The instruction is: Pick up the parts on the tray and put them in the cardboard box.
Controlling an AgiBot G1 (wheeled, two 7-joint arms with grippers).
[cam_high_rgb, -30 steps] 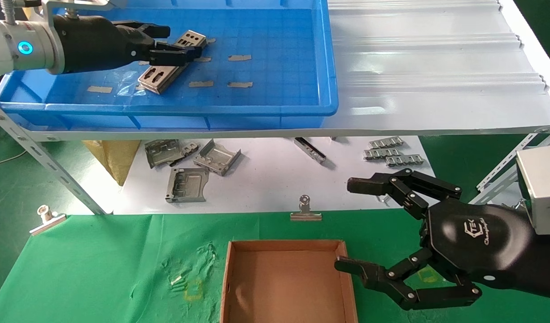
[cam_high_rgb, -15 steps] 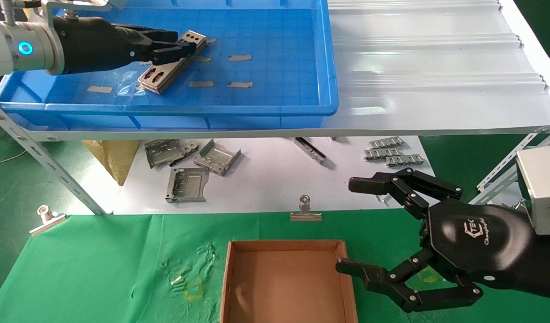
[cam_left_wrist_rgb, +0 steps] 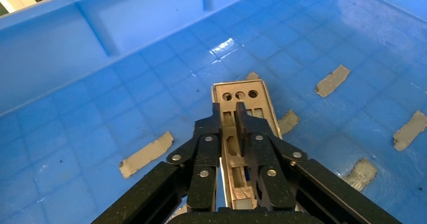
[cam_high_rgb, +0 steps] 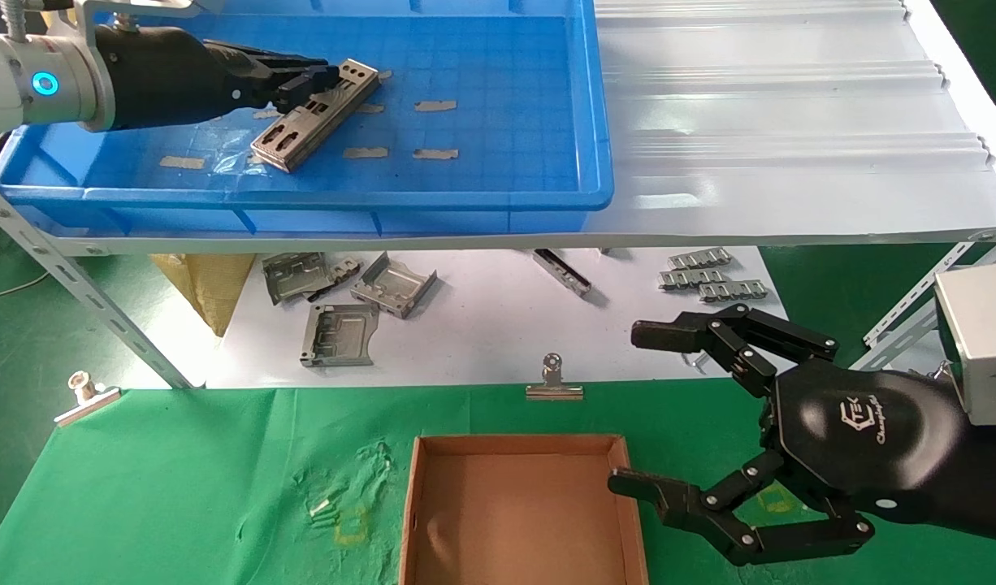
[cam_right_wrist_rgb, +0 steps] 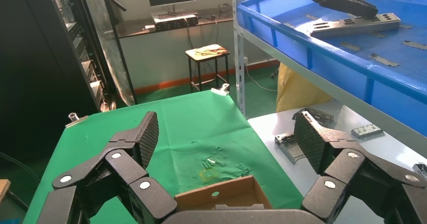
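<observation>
Tape scraps [cam_high_rgb: 434, 105] around the part under the left hand (blue tray [cam_high_rgb: 506, 195])

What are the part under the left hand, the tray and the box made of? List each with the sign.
Part: looks like thin sheet metal, silvery-grey, dull sheen, punched cutouts; left hand nearly shut above it.
Tray: apparently moulded plastic, glossy bright blue, gridded floor.
Cardboard box: brown cardboard, matte, raw-cut walls.
</observation>
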